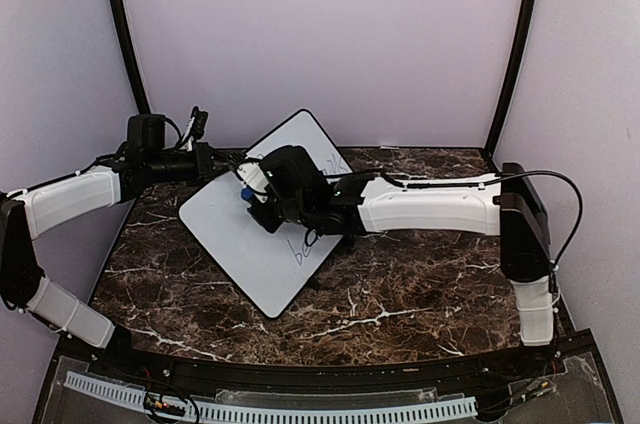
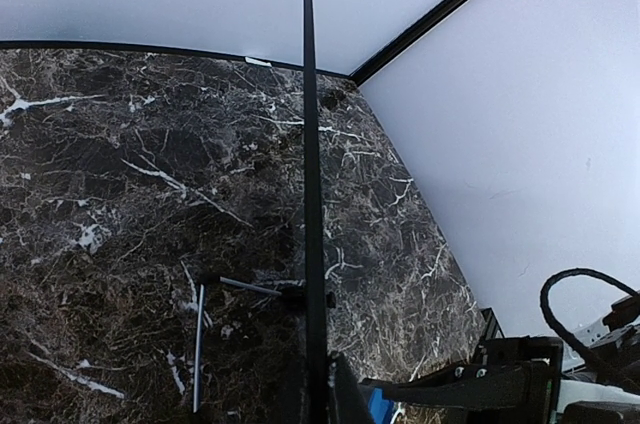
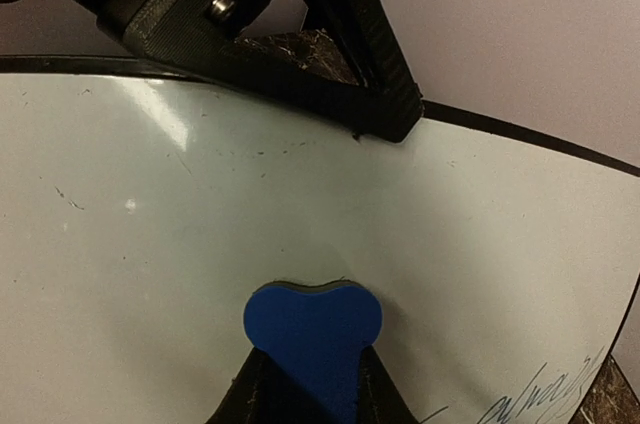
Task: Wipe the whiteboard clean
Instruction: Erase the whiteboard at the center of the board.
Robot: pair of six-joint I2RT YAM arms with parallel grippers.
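The whiteboard [image 1: 250,249] is held up, tilted, above the marble table and shows edge-on as a thin black line in the left wrist view [image 2: 309,144]. Dark writing [image 1: 305,249] stays on its near right part and shows in the right wrist view [image 3: 540,394]. My left gripper [image 1: 214,166] is shut on the board's far left rim [image 2: 318,389]; one of its fingers [image 3: 385,109] shows over that rim. My right gripper [image 1: 252,196] is shut on a small blue eraser [image 3: 312,329], which is pressed against the board's white face [image 3: 150,224]. The eraser also shows in the top view [image 1: 245,195].
The dark marble table [image 1: 400,294] runs to pale walls with black corner posts [image 1: 515,44]. Thin metal stand rods [image 2: 197,344] lie on the table under the board. A perforated white strip [image 1: 270,409] edges the front. The right arm [image 1: 430,206] stretches over the board's right corner.
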